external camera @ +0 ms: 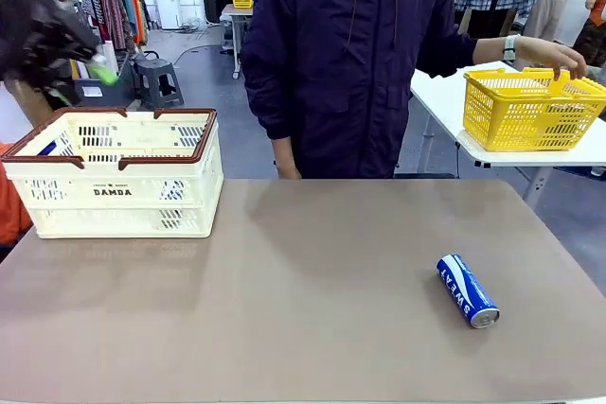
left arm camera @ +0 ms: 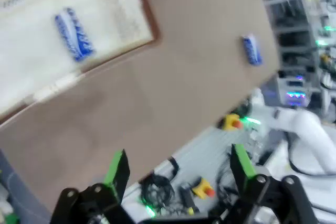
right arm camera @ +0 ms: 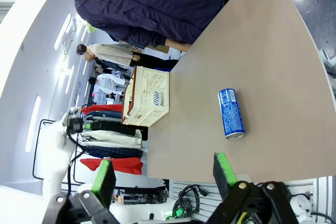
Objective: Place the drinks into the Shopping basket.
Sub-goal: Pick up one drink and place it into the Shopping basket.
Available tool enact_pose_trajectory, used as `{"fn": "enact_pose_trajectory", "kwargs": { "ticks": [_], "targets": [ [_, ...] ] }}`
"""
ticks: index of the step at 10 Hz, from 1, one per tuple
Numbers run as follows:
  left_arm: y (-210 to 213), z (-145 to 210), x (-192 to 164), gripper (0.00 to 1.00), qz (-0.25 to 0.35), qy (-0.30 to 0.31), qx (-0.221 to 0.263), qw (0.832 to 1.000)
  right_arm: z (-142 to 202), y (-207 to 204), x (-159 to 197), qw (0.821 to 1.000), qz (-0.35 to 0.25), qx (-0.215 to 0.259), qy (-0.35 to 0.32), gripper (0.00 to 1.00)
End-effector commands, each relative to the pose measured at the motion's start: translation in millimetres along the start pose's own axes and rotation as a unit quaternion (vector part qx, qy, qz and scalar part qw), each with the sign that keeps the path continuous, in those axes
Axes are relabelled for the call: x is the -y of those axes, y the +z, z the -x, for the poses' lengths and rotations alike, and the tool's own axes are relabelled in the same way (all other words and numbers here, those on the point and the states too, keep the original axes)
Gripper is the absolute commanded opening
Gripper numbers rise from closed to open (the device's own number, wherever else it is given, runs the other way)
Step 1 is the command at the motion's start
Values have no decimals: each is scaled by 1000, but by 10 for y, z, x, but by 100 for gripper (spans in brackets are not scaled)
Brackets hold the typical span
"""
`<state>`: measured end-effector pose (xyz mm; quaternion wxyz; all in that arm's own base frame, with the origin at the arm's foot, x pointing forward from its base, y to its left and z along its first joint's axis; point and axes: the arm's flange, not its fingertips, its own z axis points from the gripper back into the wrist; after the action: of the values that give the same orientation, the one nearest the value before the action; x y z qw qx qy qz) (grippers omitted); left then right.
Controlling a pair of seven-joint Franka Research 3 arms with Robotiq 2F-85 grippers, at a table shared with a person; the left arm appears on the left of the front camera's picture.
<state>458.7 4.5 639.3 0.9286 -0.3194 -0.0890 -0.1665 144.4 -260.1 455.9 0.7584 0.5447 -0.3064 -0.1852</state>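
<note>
One blue drink can [external camera: 467, 290] lies on its side on the table's right part, apart from both grippers; it also appears as the can [right arm camera: 231, 114] and the can [left arm camera: 252, 50]. A second blue can [left arm camera: 73, 33] lies inside the cream Shopping basket [left arm camera: 121, 24]. That basket [external camera: 118, 177] stands at the table's far left, with a brown rim. My left gripper [external camera: 90, 59] is a blur high above the basket. Seen from its own wrist, the left gripper [left arm camera: 178, 169] is open and holds nothing. My right gripper [right arm camera: 165, 174] is open too, well above the table.
A person in a dark jacket [external camera: 346, 54] stands at the far edge, one hand on a yellow mesh basket [external camera: 530, 106] on a white side table. The brown tabletop [external camera: 303, 281] is bare between the crate and the lying can.
</note>
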Motion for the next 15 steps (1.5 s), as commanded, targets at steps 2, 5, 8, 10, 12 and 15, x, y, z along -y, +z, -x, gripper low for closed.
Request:
{"fn": "enact_pose_trajectory", "kwargs": {
  "ticks": [2,5,8,10,12,15],
  "targets": [
    [-51,1587,-525,100,192,-51,58,978,-32,5,-36,1000,-13,12,12,100],
    [-93,2622,-1459,100,329,10,210,921,-32,5,-36,1000,-13,12,12,100],
    [-137,2600,-1114,100,287,-6,172,942,-32,5,-36,1000,-13,12,12,100],
    [-137,2600,-1114,100,287,-6,172,942,-32,5,-36,1000,-13,12,12,100],
    [-137,2600,-1114,100,287,-6,172,942,-32,5,-36,1000,-13,12,12,100],
    [-137,2600,-1114,100,287,-6,172,942,-32,5,-36,1000,-13,12,12,100]
  ]
}}
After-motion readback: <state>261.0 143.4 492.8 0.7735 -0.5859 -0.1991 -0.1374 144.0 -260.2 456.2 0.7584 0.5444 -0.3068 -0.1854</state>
